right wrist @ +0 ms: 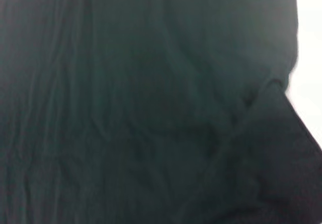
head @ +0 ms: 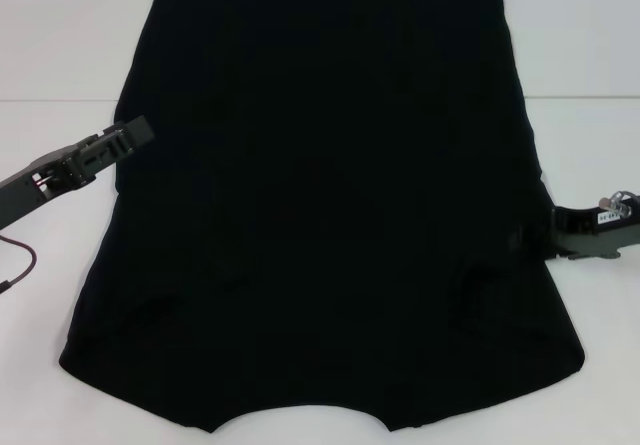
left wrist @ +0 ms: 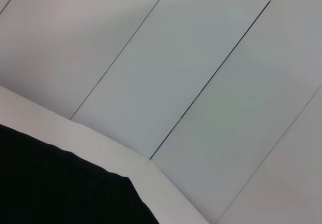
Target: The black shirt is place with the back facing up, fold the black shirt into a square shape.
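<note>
Head view: black shirt point(head: 320, 215) flat; grippers apparently at its edges.

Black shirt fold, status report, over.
Left end effector at shirt's left edge, right end effector at right edge. Black shirt flat on white table, sleeves tucked in. Nothing in the way.

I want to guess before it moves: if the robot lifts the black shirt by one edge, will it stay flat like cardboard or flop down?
Probably flop. The black shirt lies limp on the white table, with soft wrinkles in the right wrist view, so it likely droops and bunches. It looks thin, so probably light for its size.
</note>
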{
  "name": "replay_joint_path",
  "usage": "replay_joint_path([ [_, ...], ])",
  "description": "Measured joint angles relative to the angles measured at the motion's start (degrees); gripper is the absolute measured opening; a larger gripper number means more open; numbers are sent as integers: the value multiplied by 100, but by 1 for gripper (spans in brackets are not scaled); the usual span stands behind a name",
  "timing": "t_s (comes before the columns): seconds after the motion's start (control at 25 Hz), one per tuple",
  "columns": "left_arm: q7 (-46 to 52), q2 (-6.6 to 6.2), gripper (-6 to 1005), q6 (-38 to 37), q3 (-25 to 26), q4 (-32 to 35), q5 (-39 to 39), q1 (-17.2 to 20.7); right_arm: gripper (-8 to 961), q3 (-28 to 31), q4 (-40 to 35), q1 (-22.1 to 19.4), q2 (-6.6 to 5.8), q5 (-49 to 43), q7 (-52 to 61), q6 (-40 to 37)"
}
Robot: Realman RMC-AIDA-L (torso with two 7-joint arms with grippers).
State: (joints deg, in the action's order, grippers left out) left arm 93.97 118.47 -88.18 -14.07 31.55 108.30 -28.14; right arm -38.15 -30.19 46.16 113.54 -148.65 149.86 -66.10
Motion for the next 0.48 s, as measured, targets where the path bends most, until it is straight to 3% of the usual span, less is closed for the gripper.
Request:
replay_joint_path([
  [0.48, 24, 0, 576, -2, 3, 0, -2, 3, 506, -44, -14, 69, 44, 267, -112, 323],
])
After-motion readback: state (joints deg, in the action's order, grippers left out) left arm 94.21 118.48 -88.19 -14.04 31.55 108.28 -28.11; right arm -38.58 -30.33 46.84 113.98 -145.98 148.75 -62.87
